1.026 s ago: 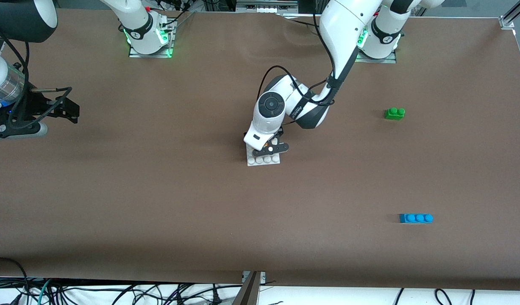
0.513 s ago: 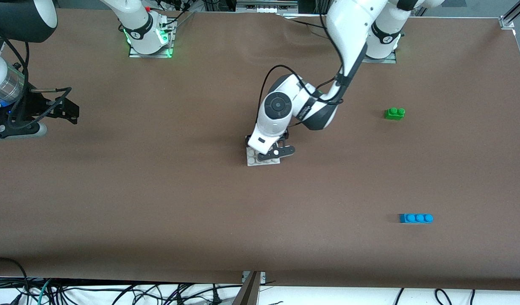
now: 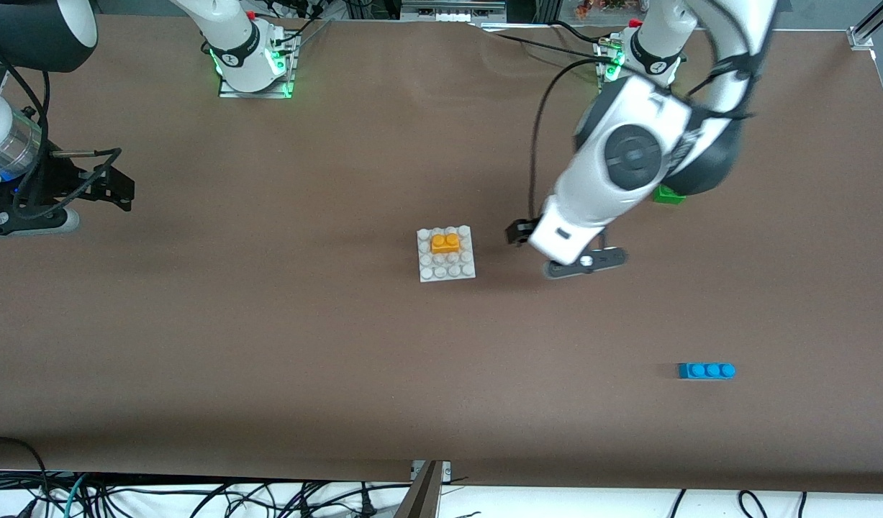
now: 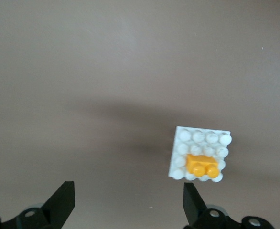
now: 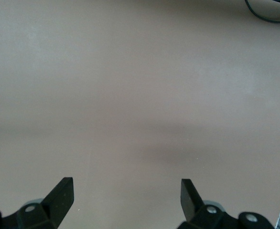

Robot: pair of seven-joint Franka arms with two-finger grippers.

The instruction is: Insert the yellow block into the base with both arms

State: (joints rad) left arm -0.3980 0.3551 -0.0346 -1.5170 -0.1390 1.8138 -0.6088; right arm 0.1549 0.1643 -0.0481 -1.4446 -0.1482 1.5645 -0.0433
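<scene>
The yellow block (image 3: 445, 243) sits on the base (image 3: 447, 270), its long axis running between the arms' ends, while both the left gripper (image 3: 565, 252) and right gripper (image 5: 125, 200) hang released over bare table.

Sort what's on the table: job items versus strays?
Job:
- small orange-yellow plastic two-stud brick, seated on the base
- flat white square studded base plate

Strays:
- green two-stud plastic brick
- longer blue three-stud plastic brick

The brown table (image 3: 268, 345) has the white studded base (image 3: 447, 267) sitting mid-table, a green brick (image 3: 666, 196) toward the left arm's end that's half hidden by that arm, and a blue three-stud brick (image 3: 706, 370) nearer the front camera.
</scene>
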